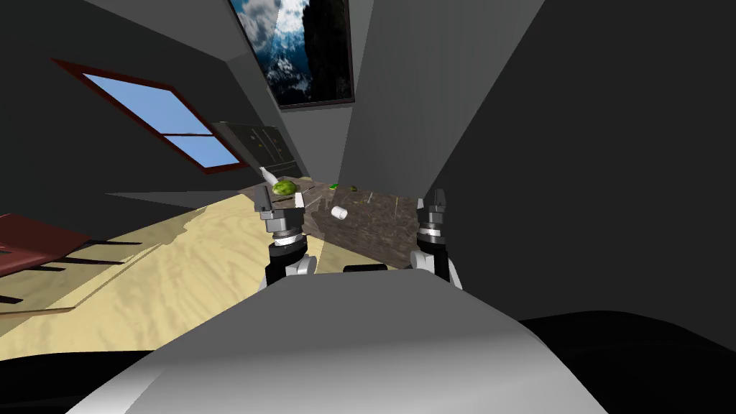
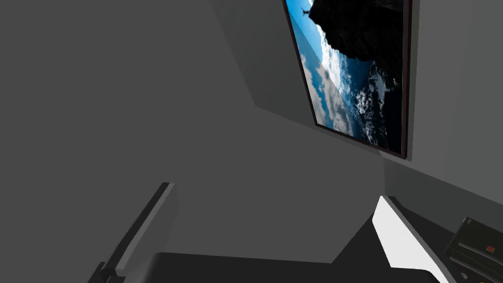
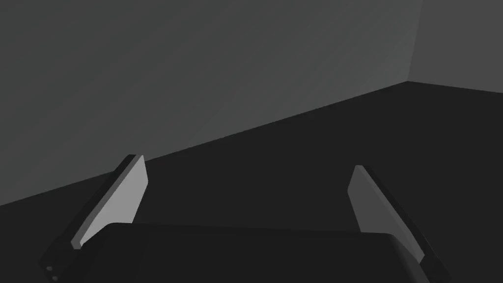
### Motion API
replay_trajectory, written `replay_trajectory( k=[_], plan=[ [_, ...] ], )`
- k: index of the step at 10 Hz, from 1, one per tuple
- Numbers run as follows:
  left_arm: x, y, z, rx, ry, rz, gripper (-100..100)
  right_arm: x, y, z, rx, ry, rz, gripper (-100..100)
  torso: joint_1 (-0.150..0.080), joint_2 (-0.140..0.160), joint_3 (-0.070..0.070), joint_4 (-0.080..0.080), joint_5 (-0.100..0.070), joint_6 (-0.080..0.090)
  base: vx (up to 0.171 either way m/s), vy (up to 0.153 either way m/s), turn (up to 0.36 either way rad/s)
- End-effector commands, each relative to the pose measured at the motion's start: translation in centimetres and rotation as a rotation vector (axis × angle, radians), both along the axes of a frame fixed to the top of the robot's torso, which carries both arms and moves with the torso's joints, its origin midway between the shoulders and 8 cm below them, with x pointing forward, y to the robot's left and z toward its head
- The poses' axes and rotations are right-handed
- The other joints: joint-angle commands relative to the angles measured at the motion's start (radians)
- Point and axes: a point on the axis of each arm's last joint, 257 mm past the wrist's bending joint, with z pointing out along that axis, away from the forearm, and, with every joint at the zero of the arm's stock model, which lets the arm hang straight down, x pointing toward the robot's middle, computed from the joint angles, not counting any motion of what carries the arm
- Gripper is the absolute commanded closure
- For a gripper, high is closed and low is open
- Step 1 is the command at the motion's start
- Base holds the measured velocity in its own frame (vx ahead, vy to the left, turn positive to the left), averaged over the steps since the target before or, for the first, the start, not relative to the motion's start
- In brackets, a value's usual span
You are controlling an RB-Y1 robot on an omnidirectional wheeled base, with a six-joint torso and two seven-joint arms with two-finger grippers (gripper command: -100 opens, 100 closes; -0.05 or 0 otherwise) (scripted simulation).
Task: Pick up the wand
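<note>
Left gripper (image 2: 275,190): fingers spread, nothing between them. Right gripper (image 3: 248,162): fingers likewise spread and empty. In the head view I have both raised side by side, short of the near edge of the bench (image 1: 374,230) and touching nothing.

Outward, on the dark mottled bench:
- A short white cylinder (image 1: 339,212) lies nearest, between the lines of the two grippers.
- A green round thing (image 1: 284,188) sits farther back, ahead of the left gripper.
- Just behind it stands a slim white tapered thing (image 1: 267,175) — I judge this to be a bottle, not the wand, though it is too small to confirm.

Progress: nothing is grasped. Approach, descent, closing and lift all remain, so I rate the task as barely begun.

View comparison: the wrist views settle the finger spread, which the head view draws too small to read. The head view supplies the bench layout — the wrist cameras are aimed at walls.
</note>
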Motion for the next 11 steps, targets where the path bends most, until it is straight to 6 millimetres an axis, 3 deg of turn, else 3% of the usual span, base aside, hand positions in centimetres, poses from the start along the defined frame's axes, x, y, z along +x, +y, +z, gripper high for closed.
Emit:
replay_trajectory(
  k=[1, 8, 11],
  plan=[
    [0.0, 0.0, 0.0, 0.000, 0.000, 0.000, 0, 0.0, 0.6, 0.1, -0.034, 0.003, 0.024, -100, 0.000, 0.000, 0.000, 0.000, 0.000, 0.000, -0.016, 0.019, 0.057],
    [0.0, 0.0, 0.0, 0.000, 0.000, 0.000, 0, -0.1, 4.5, -0.4, -0.156, 0.022, 0.154, -100, 0.006, 0.004, 0.002, 0.001, 0.001, 0.000, -0.053, 0.072, 0.080],
    [0.0, 0.0, 0.0, 0.000, 0.000, 0.000, 0, -0.4, 6.6, -1.6, -0.199, 0.048, 0.227, -100, 0.008, 0.007, 0.004, 0.001, 0.002, 0.000, -0.087, 0.107, 0.098]
  ],
)
